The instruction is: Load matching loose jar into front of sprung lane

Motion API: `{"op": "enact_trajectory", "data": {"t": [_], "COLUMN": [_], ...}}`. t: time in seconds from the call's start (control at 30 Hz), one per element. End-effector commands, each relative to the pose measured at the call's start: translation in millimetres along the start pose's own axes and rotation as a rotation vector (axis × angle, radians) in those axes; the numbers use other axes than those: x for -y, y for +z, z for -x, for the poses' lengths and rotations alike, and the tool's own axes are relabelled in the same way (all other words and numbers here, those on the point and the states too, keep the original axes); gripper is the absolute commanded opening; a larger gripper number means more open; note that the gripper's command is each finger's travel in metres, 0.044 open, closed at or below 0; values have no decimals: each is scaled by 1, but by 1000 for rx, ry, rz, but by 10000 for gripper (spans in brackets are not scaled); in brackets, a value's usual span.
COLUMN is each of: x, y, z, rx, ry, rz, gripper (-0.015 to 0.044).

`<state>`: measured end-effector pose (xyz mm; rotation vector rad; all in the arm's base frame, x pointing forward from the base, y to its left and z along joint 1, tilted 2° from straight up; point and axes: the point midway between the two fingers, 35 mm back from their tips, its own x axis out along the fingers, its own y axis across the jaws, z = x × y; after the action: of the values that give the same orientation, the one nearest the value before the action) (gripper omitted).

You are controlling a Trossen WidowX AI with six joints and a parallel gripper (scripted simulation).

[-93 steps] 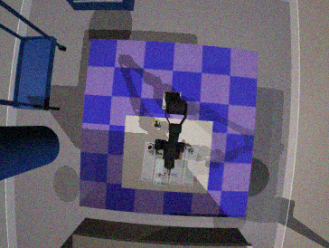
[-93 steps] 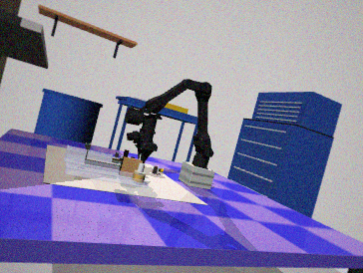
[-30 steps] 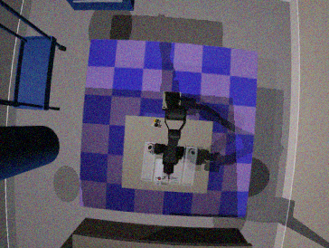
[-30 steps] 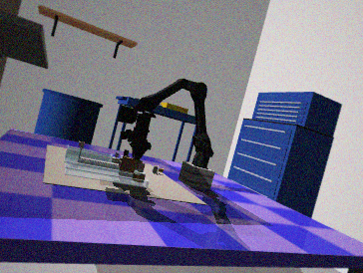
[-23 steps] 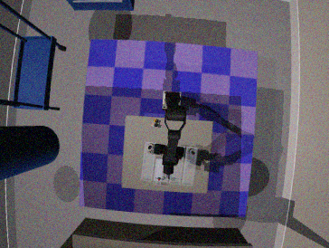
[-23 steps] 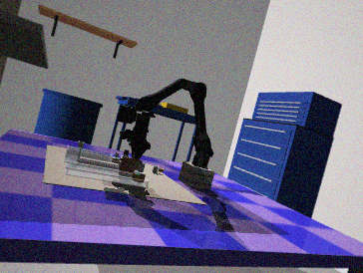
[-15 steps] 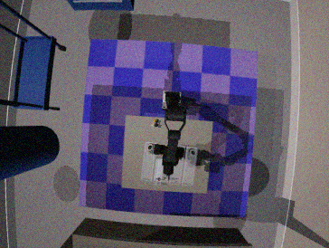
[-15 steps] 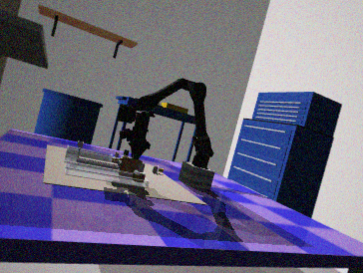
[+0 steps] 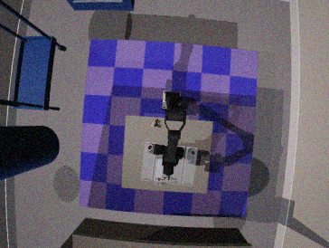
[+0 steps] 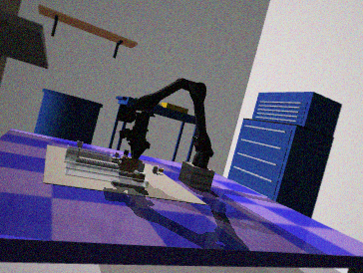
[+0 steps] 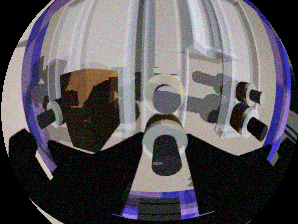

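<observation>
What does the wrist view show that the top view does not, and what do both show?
Only the wrist view shows the tool shut on a jar, with a matching jar lined up just ahead in the lane, and a brown box to the left. Only the top view shows the arm's base. Both show the checkered cloth and the pale lane rack.

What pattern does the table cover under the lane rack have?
The table cover is a checkerboard of dark blue and light purple squares, clearest in the top view.

Black arm (image 10: 191, 107), gripper (image 10: 132, 164) over lane rack (image 10: 95, 161)
</observation>
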<state>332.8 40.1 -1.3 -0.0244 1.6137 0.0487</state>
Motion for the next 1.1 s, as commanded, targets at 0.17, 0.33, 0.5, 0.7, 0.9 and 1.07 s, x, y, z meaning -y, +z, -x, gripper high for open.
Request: {"op": "enact_trajectory", "data": {"t": [0.17,0.33,0.5,0.7,0.9,1.07], "x": [0,0,0,0,0,0], "y": [10,11,11,12,13,14], "z": [5,5,5,5,5,5], "rx": [38,38,38,38,38,38], "ry": [0,0,0,0,0,0], "rz": [4,4,4,4,4,4], "gripper": [0,0,0,0,0,0]}}
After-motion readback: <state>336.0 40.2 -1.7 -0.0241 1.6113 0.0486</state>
